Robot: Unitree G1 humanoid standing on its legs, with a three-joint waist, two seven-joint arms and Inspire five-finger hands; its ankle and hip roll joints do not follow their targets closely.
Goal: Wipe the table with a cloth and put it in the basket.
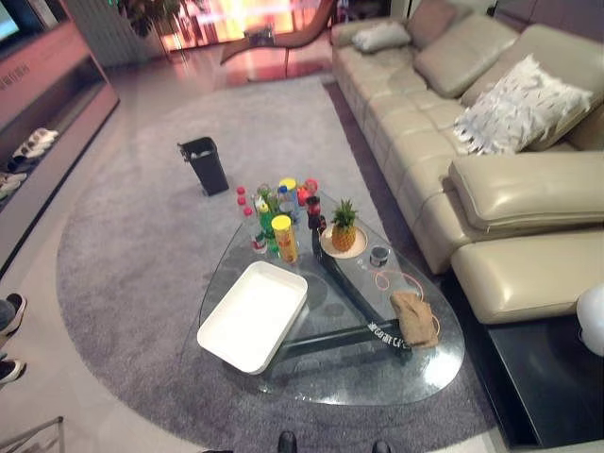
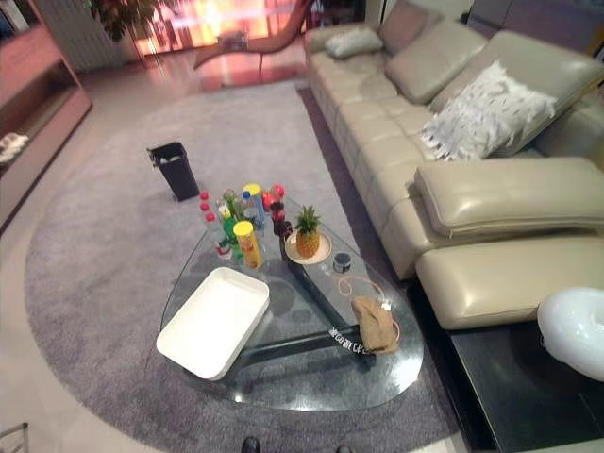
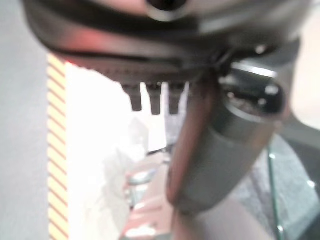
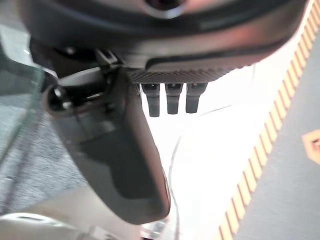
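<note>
Glass desk [image 1: 420, 373] of rounded triangular outline, standing on a grey round rug [image 1: 123, 283] beside a beige leather sofa [image 1: 491, 189]. A crumpled tan cloth [image 1: 412, 319] lies on the desk near its right edge, touched by neither robot hand. A white rectangular basket [image 1: 253, 316] sits on the left part of the desk, well apart from the cloth. At the far end stands a cluster of bottles and cans [image 1: 274, 212], with a pineapple [image 1: 343, 226] on a small plate just beside them. A black bin [image 1: 205, 165] stands on the rug beyond the desk. Left robot hand [image 3: 210, 145], seen in its wrist view: fingers straight, relaxed, holding nothing. Right robot hand [image 4: 115, 165], in its wrist view: fingers likewise straight and empty.
</note>
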